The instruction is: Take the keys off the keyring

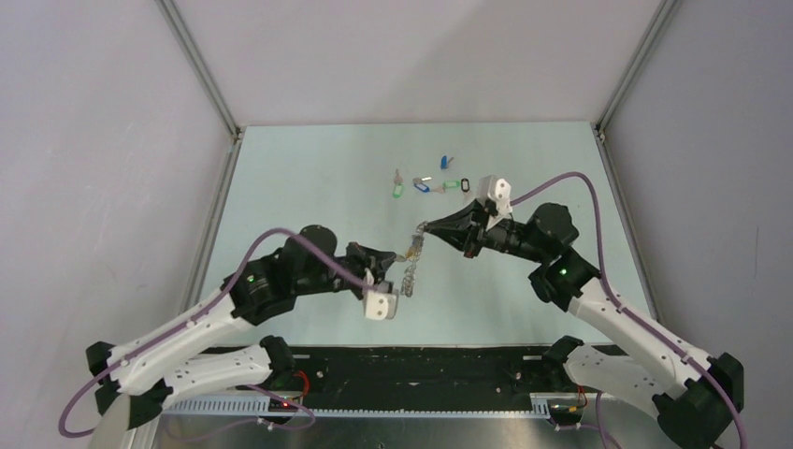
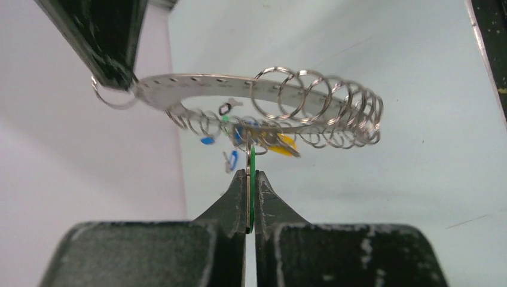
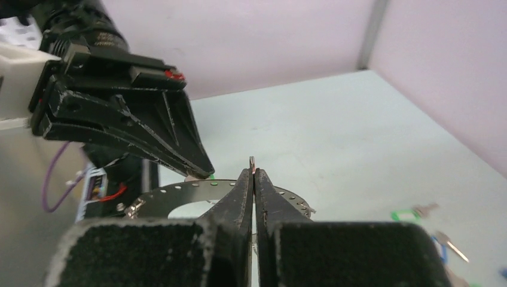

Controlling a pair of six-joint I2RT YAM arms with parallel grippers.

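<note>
Fingers of the left hand (image 2: 250,174) are pinched shut on a green plastic key tag (image 2: 252,158) dangling under the big flat grey metal keyring (image 2: 197,84), and the right hand (image 3: 253,173) is clamped tight on a small wire loop (image 3: 253,161) at the ring's edge. So the ring's held up between the two, above the pale green surface (image 1: 309,178). Few loose silvery keys with coloured tags (image 1: 422,185) lie farther back.

Soft, even overhead light is filling the space. The worktop (image 1: 309,178) is reading bright, shadows on it looking faint. Wrist views are going soft up close: left gripper (image 2: 250,174) fuzzy, keyring (image 2: 197,89) glinting mildly with coils smearing, loose keys (image 3: 412,213) blurring in right wrist view.
</note>
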